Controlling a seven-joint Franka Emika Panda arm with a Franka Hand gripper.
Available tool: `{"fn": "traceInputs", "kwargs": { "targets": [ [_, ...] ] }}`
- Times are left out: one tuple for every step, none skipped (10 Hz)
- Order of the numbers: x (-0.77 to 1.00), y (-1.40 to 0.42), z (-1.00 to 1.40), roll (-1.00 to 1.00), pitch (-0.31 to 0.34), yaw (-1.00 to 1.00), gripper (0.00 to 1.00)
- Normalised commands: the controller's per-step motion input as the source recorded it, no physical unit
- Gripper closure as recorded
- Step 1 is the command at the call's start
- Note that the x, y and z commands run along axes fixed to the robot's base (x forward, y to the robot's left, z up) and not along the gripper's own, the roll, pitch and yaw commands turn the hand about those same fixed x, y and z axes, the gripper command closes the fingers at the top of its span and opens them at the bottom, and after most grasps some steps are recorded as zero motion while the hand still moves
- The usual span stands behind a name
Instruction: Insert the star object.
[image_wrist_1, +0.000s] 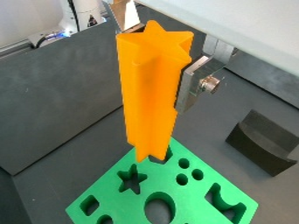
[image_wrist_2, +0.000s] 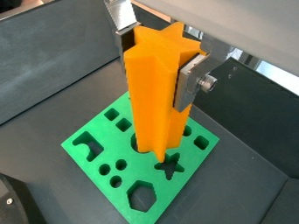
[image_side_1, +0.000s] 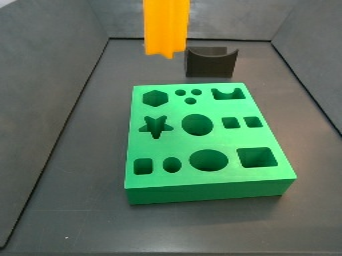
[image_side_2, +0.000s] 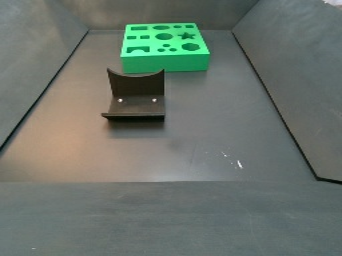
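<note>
Two silver fingers (image_wrist_1: 197, 77) of the gripper (image_wrist_1: 158, 66) pinch the star object (image_wrist_1: 149, 92) near its upper end, holding it upright in the air above the green board (image_wrist_1: 176, 194); the same grip shows in both wrist views, with the gripper (image_wrist_2: 155, 54) clamped on the orange prism (image_wrist_2: 158, 92) and one finger plate (image_wrist_2: 191, 79) flat against a ridged side. The opposite finger is mostly hidden behind the prism. The prism's lower end hangs over the board close to the star-shaped hole (image_wrist_1: 132, 180), just beside it, and does not touch the board surface. In a side view only the lower part of the star object (image_side_1: 166, 27) shows, cut off by the frame edge, clear above the board (image_side_1: 205, 140) and its star hole (image_side_1: 156, 126); the gripper is out of frame there. In a side view the board (image_side_2: 164, 46) lies at the far end of the dark floor, and neither prism nor gripper appears. All the board's shaped holes are empty. A dark grey block with a curved notch (image_side_1: 210, 60) stands behind the board, well apart from it in a side view (image_side_2: 134, 94).
</note>
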Motion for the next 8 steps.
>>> {"fn": "traceInputs", "kwargs": {
  "targets": [
    [-0.07, 0.00, -0.17, 0.08, 0.000, 0.00, 1.00],
    [0.00, 0.00, -0.37, 0.13, 0.000, 0.00, 1.00],
    [0.00, 0.04, -0.51, 0.12, 0.000, 0.00, 1.00],
    [0.00, 0.00, -0.57, 0.04, -0.054, 0.00, 1.00],
    [0.00, -0.13, -0.63, 0.00, -0.121, 0.00, 1.00],
    [0.05, -0.18, -0.69, 0.05, -0.069, -0.04, 1.00],
    [0.05, -0.19, -0.64, 0.03, -0.093, -0.04, 1.00],
    [0.01, -0.18, -0.58, 0.01, -0.109, -0.04, 1.00]
  ]
}}
